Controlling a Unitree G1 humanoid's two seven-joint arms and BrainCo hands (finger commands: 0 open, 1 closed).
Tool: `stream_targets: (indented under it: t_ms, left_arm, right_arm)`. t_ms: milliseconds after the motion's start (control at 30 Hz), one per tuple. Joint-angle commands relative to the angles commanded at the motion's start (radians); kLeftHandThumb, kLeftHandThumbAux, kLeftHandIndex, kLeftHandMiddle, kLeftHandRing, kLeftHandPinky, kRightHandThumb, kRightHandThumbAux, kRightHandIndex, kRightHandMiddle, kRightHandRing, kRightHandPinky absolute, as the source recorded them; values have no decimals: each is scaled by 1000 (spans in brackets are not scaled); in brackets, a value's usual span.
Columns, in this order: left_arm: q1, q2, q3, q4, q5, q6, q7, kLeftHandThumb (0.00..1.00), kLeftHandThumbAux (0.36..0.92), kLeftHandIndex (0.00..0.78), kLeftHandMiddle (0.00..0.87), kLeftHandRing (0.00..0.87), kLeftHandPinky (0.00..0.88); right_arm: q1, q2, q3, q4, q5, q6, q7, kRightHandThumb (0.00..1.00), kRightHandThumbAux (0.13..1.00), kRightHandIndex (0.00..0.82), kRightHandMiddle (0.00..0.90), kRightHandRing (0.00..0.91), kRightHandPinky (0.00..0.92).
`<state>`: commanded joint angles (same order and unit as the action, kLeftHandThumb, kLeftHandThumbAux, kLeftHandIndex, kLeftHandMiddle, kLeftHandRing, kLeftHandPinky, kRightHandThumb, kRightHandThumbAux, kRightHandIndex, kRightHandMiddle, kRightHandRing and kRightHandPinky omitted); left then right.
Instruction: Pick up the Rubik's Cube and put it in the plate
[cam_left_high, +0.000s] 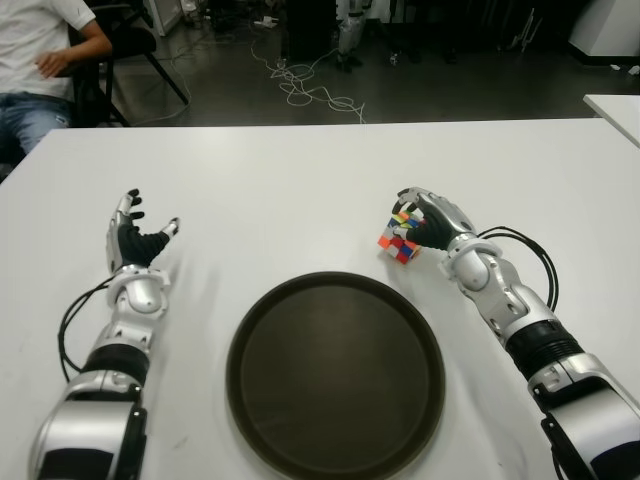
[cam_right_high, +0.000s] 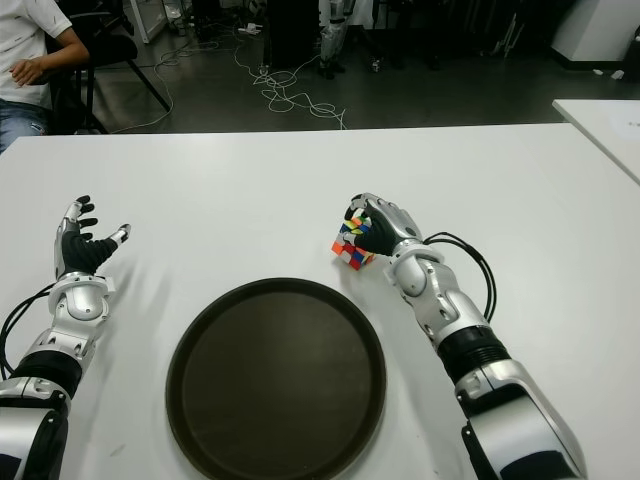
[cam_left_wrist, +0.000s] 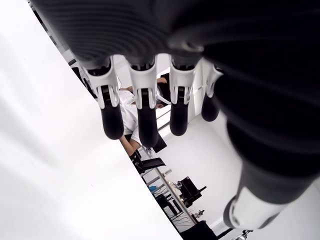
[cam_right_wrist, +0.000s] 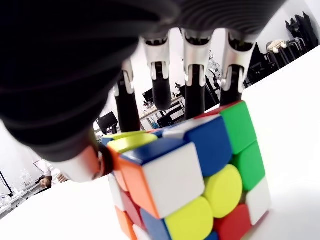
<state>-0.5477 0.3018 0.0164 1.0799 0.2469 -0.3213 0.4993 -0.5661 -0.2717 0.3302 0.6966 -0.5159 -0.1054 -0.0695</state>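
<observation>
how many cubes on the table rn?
1. The cube is in the right hand, just past the plate rim on the right side. The left hand holds nothing. None seen elsewhere.

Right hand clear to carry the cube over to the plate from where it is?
Probably yes. The right hand grips the cube just beyond the plate, with bare table between them. The left hand shows far off, left of the plate.
</observation>
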Motion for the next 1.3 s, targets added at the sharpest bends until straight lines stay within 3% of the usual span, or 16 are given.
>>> stream_targets:
  t_ms: [767, 967, 1300]
  left_arm:
    - [1, -1, 0, -3, 0, -7, -9, 332, 758, 122, 179, 187, 221]
    - [1, -2, 3, -2, -5, -11, -12, 335, 755, 126, 188, 206, 256]
    - [1, 1, -2, 1, 0, -9, -8, 295, 756, 122, 184, 197, 239]
  right_arm:
    - [-9, -4, 8, 20, -5, -5, -2, 703, 722, 434, 757, 767, 765]
    - [-11, -3, 6, 20, -4, -2, -5, 703, 721, 436, 763, 775, 773]
    - [-21, -7, -25, 21, 24, -1, -7, 704, 722, 436, 770, 777, 770]
